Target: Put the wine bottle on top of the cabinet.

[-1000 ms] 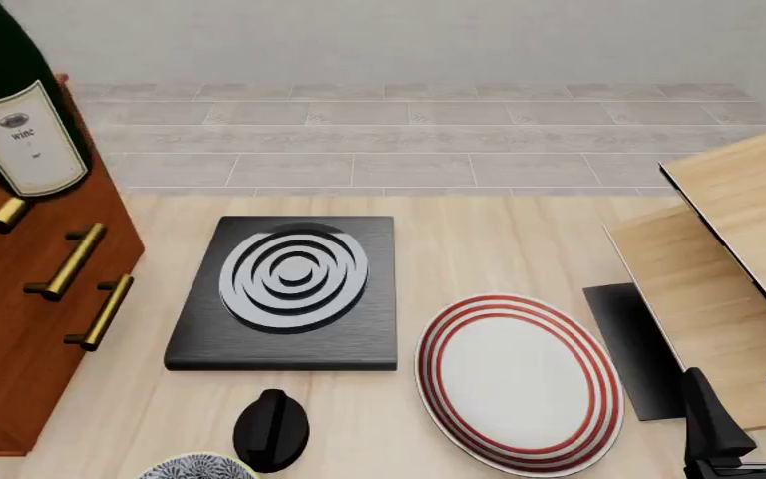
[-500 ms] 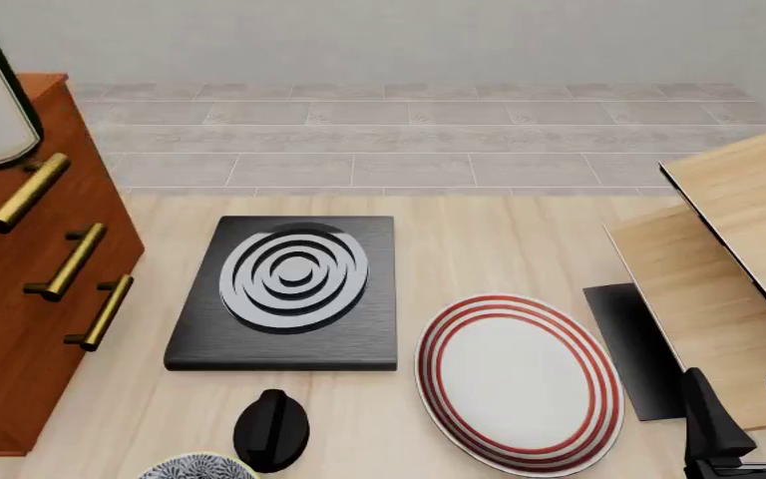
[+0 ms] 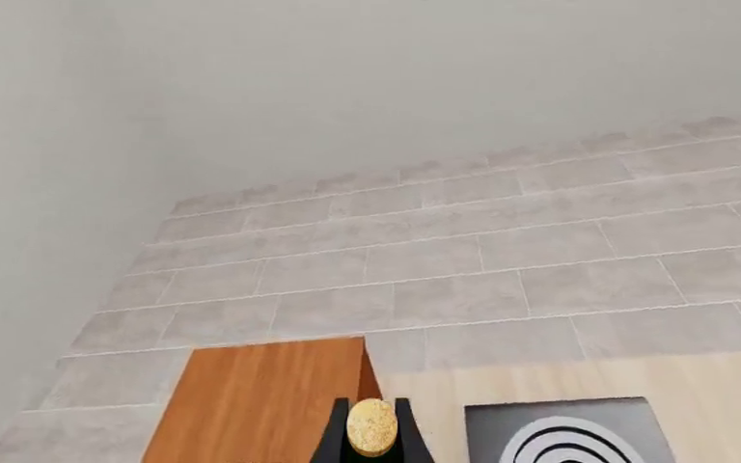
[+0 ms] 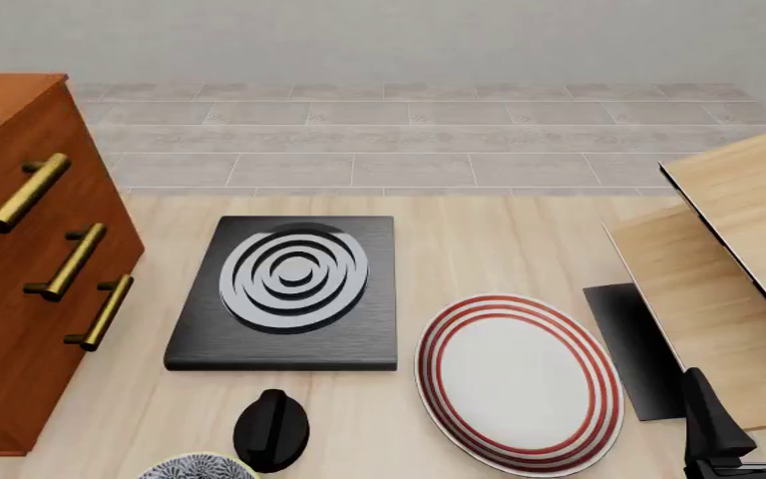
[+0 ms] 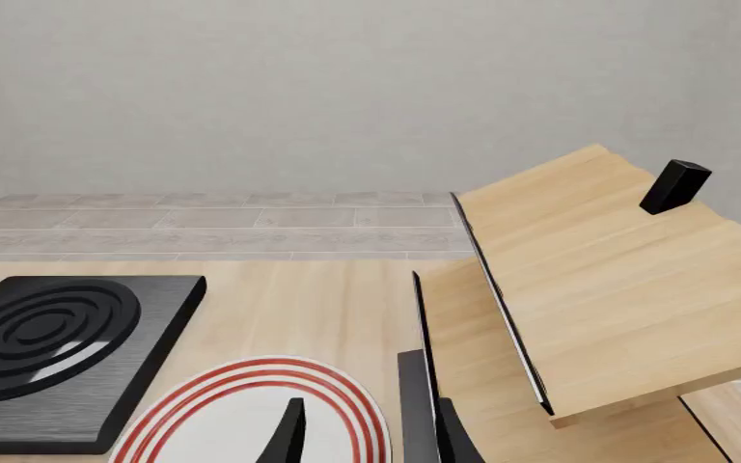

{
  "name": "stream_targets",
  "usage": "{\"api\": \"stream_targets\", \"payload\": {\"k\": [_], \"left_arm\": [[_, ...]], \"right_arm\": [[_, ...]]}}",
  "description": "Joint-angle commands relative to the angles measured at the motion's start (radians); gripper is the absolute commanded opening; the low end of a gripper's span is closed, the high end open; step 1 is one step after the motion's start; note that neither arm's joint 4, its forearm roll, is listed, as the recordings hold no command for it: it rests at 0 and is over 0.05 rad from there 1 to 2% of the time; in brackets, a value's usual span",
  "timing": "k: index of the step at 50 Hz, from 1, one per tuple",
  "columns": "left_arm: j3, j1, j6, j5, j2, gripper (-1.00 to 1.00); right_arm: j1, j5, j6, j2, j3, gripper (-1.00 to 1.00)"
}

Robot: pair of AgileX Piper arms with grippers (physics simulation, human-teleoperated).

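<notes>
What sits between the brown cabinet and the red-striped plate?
In the front view, the black square burner slab with silver rings lies between the reddish-brown wooden cabinet and red-striped white plate.

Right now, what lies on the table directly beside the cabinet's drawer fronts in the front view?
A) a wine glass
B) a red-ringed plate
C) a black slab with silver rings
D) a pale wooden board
C: in the front view the black slab with silver rings lies next to the cabinet, while the red-ringed plate sits farther right, beyond the slab.
</notes>
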Motion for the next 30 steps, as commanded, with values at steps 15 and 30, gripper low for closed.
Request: {"api": "stream_targets", "payload": {"k": [15,30], "left_arm": [[-0.009,0.222,0.036,-0.060,0.076,-1.00],[0.174,0.314,0.013,-0.196,0.034,-1.00]], "right_arm": [[0.000,0.000,0.000,0.000,0.000,1.00],[0.000,0.000,0.000,0.000,0.000,1.00]]}}
